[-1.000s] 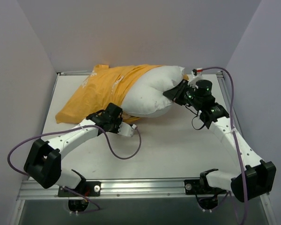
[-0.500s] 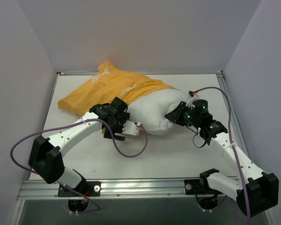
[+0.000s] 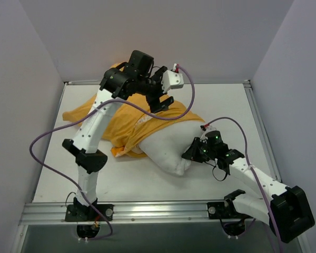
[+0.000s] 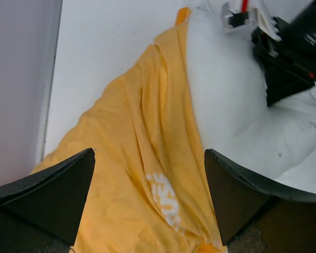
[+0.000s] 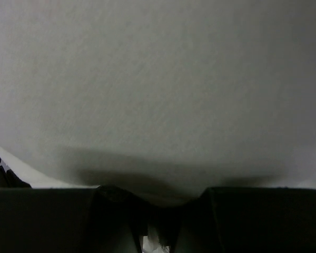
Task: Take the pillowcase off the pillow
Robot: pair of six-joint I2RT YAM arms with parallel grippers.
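The orange-yellow pillowcase (image 3: pixel 113 124) lies crumpled across the left and middle of the table and still covers the left part of the white pillow (image 3: pixel 166 145). The pillow's bare right end points toward the near right. My left gripper (image 3: pixel 159 99) hangs high above the cloth, open and holding nothing. In the left wrist view, its fingers (image 4: pixel 47 192) frame the pillowcase (image 4: pixel 131 158) and its white print, with the pillow (image 4: pixel 226 105) to the right. My right gripper (image 3: pixel 192 153) is shut on the pillow's right end, and white pillow fabric (image 5: pixel 158 95) fills the right wrist view.
Grey walls close in the table (image 3: pixel 210 100) at the back and on both sides. A metal rail (image 3: pixel 163 211) runs along the near edge. The left arm's purple cable (image 3: pixel 52 142) loops over the left side of the table.
My left gripper opened, let go of the cloth and rose high toward the back. The right gripper dragged the pillow toward the near edge, baring more white.
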